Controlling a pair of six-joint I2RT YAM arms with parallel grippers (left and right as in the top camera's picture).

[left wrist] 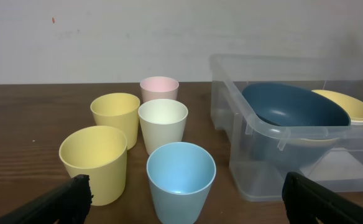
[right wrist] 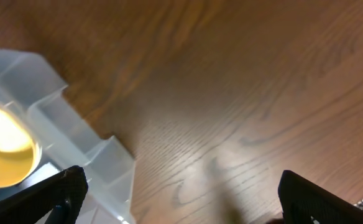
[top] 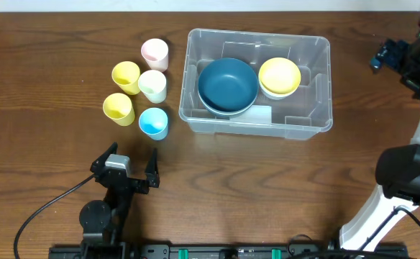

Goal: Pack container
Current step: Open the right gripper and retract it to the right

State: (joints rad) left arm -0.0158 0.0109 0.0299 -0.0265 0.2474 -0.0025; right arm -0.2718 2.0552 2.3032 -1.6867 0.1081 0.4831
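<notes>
The clear plastic container [top: 319, 86] stands at the back middle of the table. It holds a big blue bowl [top: 228, 85] and a yellow bowl [top: 279, 74] stacked on a white one. Left of it stand several cups: pink [top: 154, 52], yellow [top: 126, 76], cream [top: 152, 85], yellow [top: 118, 108] and light blue [top: 153, 123]. My left gripper [top: 127, 167] is open and empty in front of the cups; in the left wrist view [left wrist: 184, 199] the blue cup [left wrist: 180, 177] is just ahead between the fingers. My right gripper [right wrist: 181, 193] is open and empty, above the table right of the container [right wrist: 76, 134].
The right arm's white base [top: 382, 208] stands at the front right. The left arm's base and cable [top: 98, 216] are at the front left. A wall rises behind the table in the left wrist view [left wrist: 169, 37].
</notes>
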